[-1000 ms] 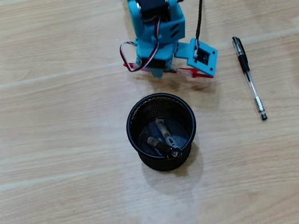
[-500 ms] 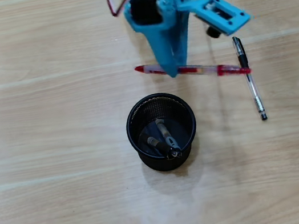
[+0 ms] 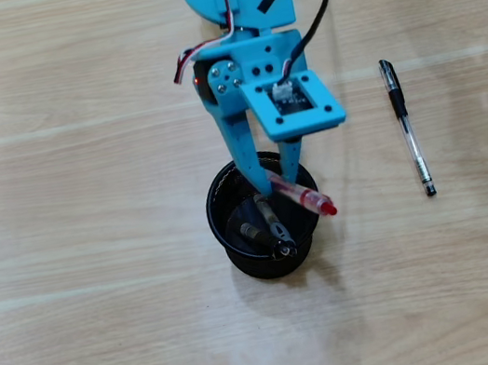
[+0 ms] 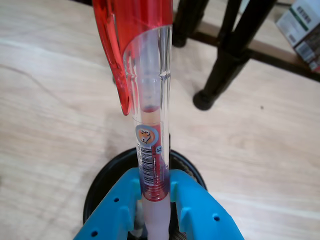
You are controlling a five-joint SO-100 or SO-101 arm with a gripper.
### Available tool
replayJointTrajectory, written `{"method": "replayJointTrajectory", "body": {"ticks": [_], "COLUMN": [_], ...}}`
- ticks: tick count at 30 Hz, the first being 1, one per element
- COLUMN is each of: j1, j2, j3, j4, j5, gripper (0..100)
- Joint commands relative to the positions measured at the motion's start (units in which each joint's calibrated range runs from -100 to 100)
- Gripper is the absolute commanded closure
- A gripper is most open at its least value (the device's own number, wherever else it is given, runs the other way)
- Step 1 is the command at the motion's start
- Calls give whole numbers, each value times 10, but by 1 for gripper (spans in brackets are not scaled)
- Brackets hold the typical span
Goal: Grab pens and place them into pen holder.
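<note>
Clamping narrowly, the blue fingers (image 4: pixel 156 197) grip a red-capped clear plastic pen (image 3: pixel 304 196), slanted over the black round pen holder (image 3: pixel 235 241).

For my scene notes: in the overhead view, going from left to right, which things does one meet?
Black pen holder with dark pens inside → red pen held in the blue pincer → black pen lying on the table.

Overhead view: pen holder (image 3: pixel 261 227) sits mid-table with two pens (image 3: pixel 270 223) inside it, gripper (image 3: pixel 272 180) over its far rim, clamping a third pen (image 3: pixel 304 198) that angles out past the right rim. Fourth pen (image 3: pixel 406 127) lies on table (image 3: pixel 54 178), well apart, to the right.
</note>
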Motion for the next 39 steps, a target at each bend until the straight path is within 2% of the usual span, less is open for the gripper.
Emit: {"method": "replayJointTrajectory", "body": {"ticks": [1,9,14,23,26,30,31,33,36,39], "j1": [7,6,1,0,-20,-70,-102,-134,-184,-230], "j2": [-6,-6,-9,-17,-34,-45,-38,-23,21,79], "j3": [47,132,132,126,100,22,-35,-95,-174,-216], "j4": [-38,-92,-96,-96,-86,19,108,196,318,413], "j5": [-5,-4,1,10,47,98,97,94,31,-56], "gripper": [98,97,87,88,88,87,86,81,74,75]}}
